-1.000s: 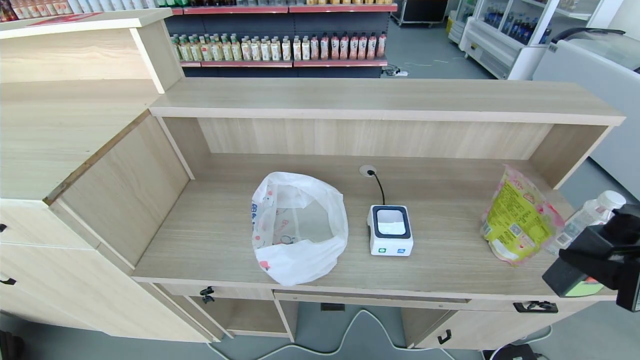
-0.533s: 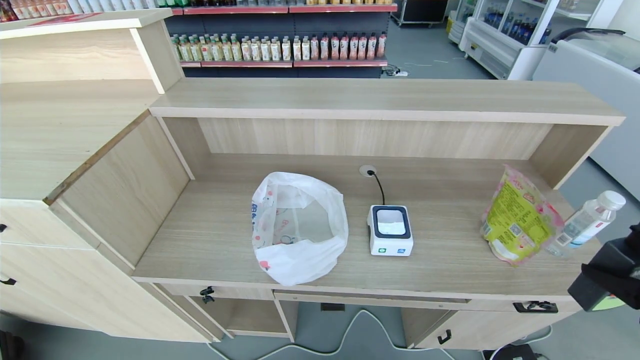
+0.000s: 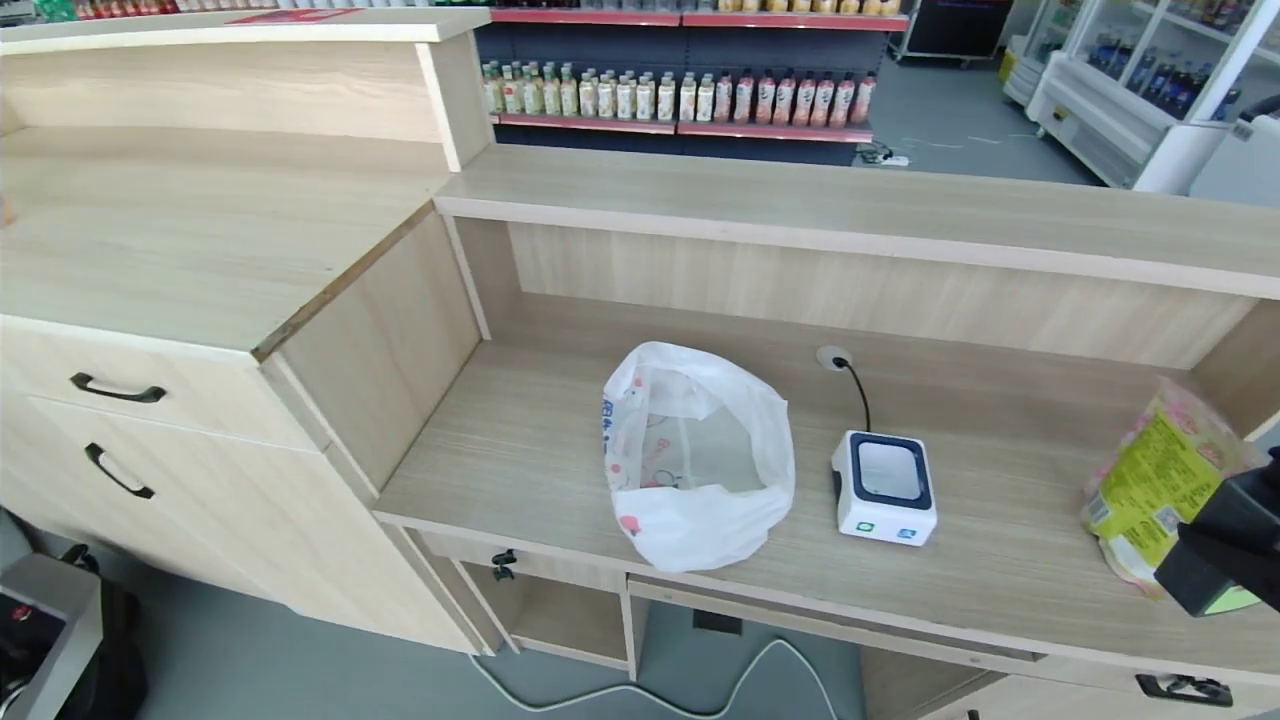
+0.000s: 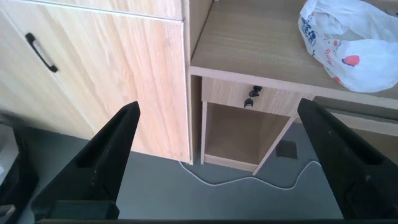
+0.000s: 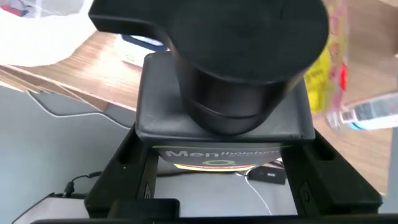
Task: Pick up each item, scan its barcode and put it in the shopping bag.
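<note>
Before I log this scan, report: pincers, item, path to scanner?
Left pincer open, empty. Right pincer shut on black-capped container, beside snack pouch. Scanner face uncovered, shopping bag open.

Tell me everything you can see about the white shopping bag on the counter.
The shopping bag is thin, crinkled white plastic with small red and blue print on its side. It slumps on the lower wooden counter near the front edge, its mouth gaping open upward, and it looks empty inside. The barcode scanner stands beside it on the robot's right, with a narrow gap between them. Only the counter touches the bag.
</note>
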You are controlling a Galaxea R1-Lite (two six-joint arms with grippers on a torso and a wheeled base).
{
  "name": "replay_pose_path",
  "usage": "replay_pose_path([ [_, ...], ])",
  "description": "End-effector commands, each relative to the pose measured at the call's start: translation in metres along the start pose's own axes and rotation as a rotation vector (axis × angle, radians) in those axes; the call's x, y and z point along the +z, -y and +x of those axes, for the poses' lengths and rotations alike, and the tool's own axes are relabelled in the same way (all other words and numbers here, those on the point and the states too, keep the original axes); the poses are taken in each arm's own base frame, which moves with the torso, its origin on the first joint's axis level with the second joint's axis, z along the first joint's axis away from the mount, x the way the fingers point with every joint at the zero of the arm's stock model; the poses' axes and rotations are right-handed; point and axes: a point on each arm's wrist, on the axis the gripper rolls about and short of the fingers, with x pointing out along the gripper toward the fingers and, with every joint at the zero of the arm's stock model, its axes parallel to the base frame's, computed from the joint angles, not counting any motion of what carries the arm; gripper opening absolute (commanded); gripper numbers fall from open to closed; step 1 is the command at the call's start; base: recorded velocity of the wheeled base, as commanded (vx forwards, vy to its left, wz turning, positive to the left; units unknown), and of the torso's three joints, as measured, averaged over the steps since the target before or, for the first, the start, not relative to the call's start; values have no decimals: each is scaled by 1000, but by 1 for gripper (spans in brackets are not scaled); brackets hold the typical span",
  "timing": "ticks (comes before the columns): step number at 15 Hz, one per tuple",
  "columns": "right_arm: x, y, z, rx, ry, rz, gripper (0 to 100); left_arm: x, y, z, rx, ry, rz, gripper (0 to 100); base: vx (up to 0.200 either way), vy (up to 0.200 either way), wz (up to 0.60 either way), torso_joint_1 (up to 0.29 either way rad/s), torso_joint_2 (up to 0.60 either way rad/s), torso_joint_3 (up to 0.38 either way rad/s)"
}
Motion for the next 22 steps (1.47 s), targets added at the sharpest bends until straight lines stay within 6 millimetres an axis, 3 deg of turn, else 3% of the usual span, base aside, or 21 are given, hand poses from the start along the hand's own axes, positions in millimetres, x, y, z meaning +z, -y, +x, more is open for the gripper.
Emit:
replay_pose_path([
  [1,2,2,6,2,-18,4,0,0,0,0,1,0,0,100,0,0,0,0,0,0],
  [7,37,28,64,-36,-89,-58,0,0,0,0,1,0,0,100,0,0,0,0,0,0],
  [10,35,38,94,-21,-164,-228,0,0,0,0,1,0,0,100,0,0,0,0,0,0],
  [13,32,41,113,9,-196,-375,0,0,0,0,1,0,0,100,0,0,0,0,0,0],
  [18,26,40,172,58,-84,-521,0,0,0,0,1,0,0,100,0,0,0,0,0,0],
  [22,20,38,183,140,-32,-581,0,0,0,0,1,0,0,100,0,0,0,0,0,0],
])
